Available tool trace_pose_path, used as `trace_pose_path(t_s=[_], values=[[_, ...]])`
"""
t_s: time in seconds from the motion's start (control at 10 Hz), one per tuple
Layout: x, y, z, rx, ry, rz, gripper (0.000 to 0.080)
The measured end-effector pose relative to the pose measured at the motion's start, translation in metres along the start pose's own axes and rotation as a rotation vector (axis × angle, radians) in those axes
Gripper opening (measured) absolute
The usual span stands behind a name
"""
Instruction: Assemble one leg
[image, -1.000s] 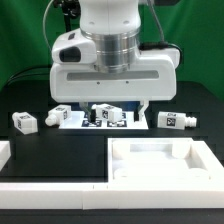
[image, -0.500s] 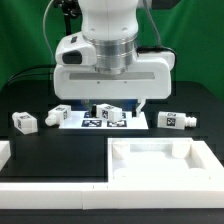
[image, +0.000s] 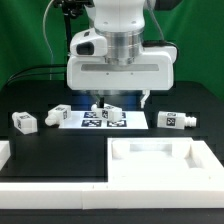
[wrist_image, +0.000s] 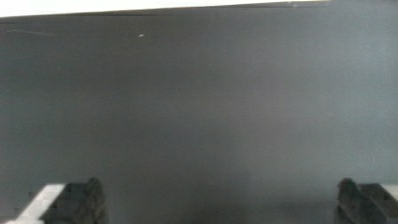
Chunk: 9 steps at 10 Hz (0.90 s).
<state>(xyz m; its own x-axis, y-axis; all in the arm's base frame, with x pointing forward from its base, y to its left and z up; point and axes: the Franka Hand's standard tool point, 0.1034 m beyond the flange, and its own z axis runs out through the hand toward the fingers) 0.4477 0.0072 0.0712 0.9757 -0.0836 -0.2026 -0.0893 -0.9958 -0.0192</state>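
Table (image: 25, 98): we see a black surface that carries every part. In the wrist view, the table (wrist_image: 196, 100) fills almost the whole picture.
Arm (image: 120, 30): white, and it comes down over the middle of the table, behind the panel.
Panel (image: 150, 178): a big flat white square at the front, toward the exterior view's right. We see no leg standing in its corner sockets.
Marker board (image: 85, 120): a thin white sheet of tags that lies flat under the arm.
Gripper (image: 121, 100): it hangs low over the marker board with its jaws wide apart. In the wrist view the gripper (wrist_image: 217, 205) has only bare table between its dark fingertips (wrist_image: 71, 203). It holds nothing.
Left leg (image: 25, 122): lies alone, far to the exterior view's left.
Second leg (image: 62, 114): rests at the marker board's left edge.
Middle leg (image: 107, 108): sits on the marker board, nearly under the gripper and partly hidden by it.
Right leg (image: 175, 120): lies on its side to the exterior view's right, well apart from the gripper.
Progress: we judge the task barely begun. No leg is grasped or fitted yet. Taking one, carrying it to the panel and seating it in a socket are all left to do.
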Motion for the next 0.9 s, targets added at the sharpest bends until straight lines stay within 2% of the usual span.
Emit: trace_pose_path(t_s=[0.1, 0.2, 0.4, 0.5, 0.6, 0.9], values=[[0.000, -0.001, 0.001, 0.000, -0.001, -0.002, 0.0649], [-0.006, -0.007, 0.004, -0.013, 0.011, -0.119, 0.0649], [-0.033, -0.018, 0.005, -0.035, 0.012, -0.272, 0.0649], [-0.046, -0.016, 0.011, -0.035, 0.038, -0.324, 0.0649], [-0.057, -0.005, 0.019, -0.011, 0.043, -0.336, 0.0649], [-0.054, -0.006, 0.017, -0.019, 0.035, -0.532, 0.0649]])
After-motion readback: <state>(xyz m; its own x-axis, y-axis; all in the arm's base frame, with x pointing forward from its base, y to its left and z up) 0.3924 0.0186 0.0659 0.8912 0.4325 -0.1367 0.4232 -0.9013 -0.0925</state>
